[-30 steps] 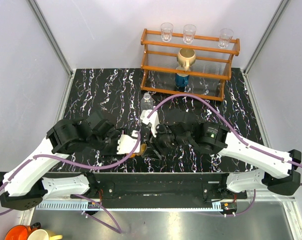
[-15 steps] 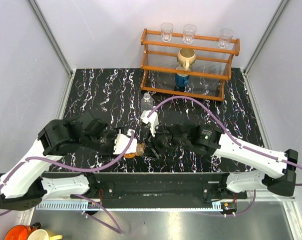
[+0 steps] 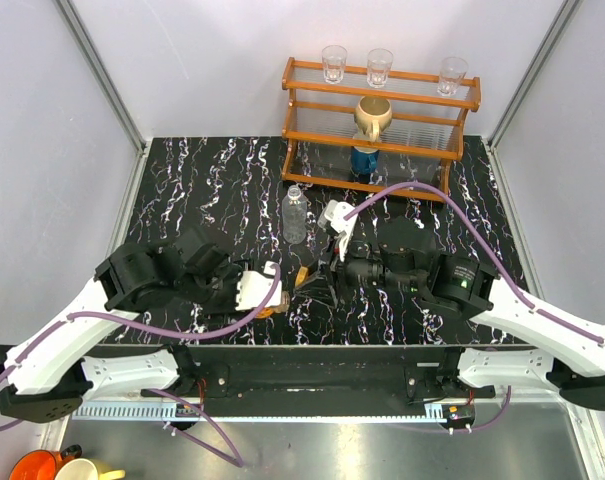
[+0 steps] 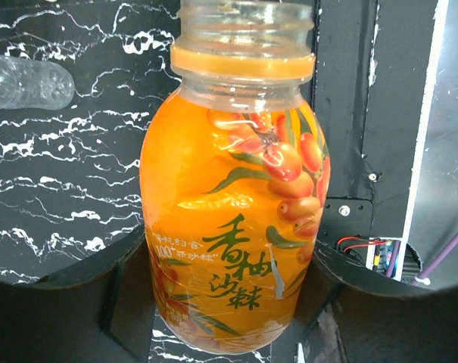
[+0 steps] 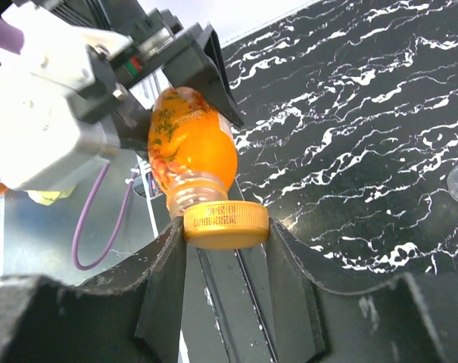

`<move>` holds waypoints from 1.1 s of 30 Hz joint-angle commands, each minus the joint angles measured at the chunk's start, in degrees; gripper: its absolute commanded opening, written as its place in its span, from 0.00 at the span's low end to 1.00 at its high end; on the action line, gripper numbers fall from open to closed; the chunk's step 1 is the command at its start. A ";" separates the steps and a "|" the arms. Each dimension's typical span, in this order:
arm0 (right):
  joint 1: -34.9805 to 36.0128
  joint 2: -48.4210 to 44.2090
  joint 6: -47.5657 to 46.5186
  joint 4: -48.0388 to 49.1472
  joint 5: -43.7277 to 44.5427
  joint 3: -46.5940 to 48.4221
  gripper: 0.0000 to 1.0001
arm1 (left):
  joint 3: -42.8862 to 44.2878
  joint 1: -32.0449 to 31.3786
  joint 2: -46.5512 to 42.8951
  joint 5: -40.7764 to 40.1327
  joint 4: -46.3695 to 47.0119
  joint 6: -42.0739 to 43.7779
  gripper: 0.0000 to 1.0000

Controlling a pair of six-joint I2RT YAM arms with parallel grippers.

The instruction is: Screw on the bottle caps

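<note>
Right arm [image 3: 482, 300] withdrawn | right claw [image 5: 225, 236] pinching orange cap [image 5: 225, 223] | left claw [image 4: 229, 306] gripping bottle [image 4: 232, 197]

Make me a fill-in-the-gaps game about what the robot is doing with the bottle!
1. The right fingers pinch an orange ____.
2. The bottle held by the left fingers looks ____ in colour.
3. On top of the wooden rack at the back stand ____ glasses.
Missing words: cap, orange, three.
</note>
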 commanded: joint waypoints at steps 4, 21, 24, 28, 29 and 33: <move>-0.09 -0.11 2.94 9.57 0.85 -3.08 0.14 | 0.35 1.25 0.49 -1.12 3.70 -4.05 0.45; -0.09 -1.34 1.35 12.30 11.23 -7.56 0.13 | 4.13 2.30 0.66 2.57 2.64 -4.49 0.45; -0.09 -0.46 1.44 12.66 10.88 -7.56 0.13 | 4.04 2.30 0.66 2.66 2.64 -4.57 0.45; -0.09 -0.02 1.79 13.36 10.44 -7.74 0.13 | 3.87 2.48 0.66 2.66 2.82 -4.66 0.45; 0.00 -0.02 1.97 13.45 10.44 -7.74 0.13 | 3.78 2.48 0.66 2.66 2.82 -4.66 0.45; 0.00 0.42 2.06 13.36 10.17 -7.48 0.13 | 3.78 2.65 0.84 2.49 3.17 -4.92 0.45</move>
